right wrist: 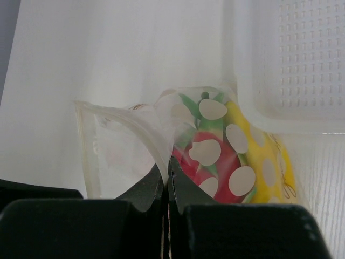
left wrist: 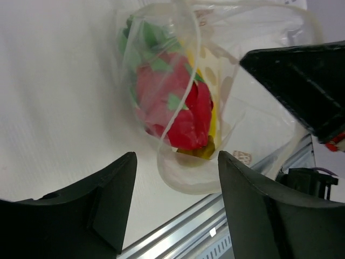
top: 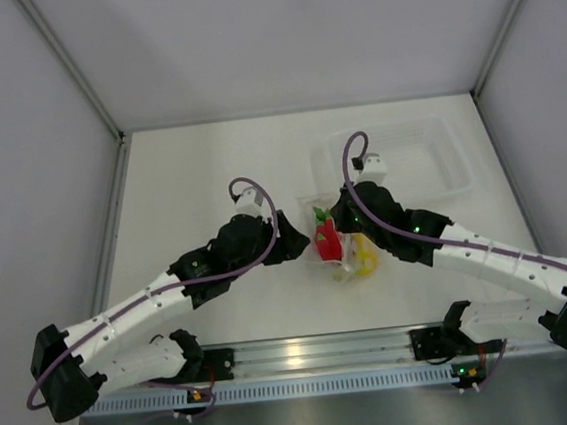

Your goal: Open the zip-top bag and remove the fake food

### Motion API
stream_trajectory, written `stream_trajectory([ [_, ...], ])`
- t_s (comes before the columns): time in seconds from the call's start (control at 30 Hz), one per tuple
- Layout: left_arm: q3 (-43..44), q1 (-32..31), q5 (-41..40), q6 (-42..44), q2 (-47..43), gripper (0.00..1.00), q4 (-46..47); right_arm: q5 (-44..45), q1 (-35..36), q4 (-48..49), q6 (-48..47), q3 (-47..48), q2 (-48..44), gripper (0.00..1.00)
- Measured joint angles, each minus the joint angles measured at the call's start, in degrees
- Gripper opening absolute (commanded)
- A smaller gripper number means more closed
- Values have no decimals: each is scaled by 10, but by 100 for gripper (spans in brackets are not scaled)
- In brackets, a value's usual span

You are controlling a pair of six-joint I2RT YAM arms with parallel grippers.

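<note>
The clear zip-top bag (top: 338, 239) lies on the table between my two grippers, its mouth gaping in the left wrist view (left wrist: 183, 97). Inside are the red strawberry-like fruit (left wrist: 178, 108) with green top, and the yellow banana (right wrist: 269, 162) behind it. My right gripper (right wrist: 167, 167) is shut on the bag's zip edge (right wrist: 156, 143) and holds that side up. My left gripper (left wrist: 175, 162) is open and empty, just short of the bag's near rim. In the top view the left gripper (top: 295, 247) sits left of the bag and the right gripper (top: 342, 212) at its far side.
A rigid clear plastic tray (top: 444, 162) stands at the back right, right behind the bag; its rim shows in the right wrist view (right wrist: 285, 102). The metal rail (top: 307, 351) runs along the table's near edge.
</note>
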Motion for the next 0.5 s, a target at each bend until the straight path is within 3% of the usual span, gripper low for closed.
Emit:
stream_trajectory([
  [0.17,-52,-4,-25,-32,22,58,28,-3,0,5,0,1,1,0],
  [0.4,-67,-4,-54,-37,74,57,89,-25,0,8,0,1,1,0],
  [0.5,-57,0,-52,-35,107,22,114,-33,0,11,1,0,-2,0],
])
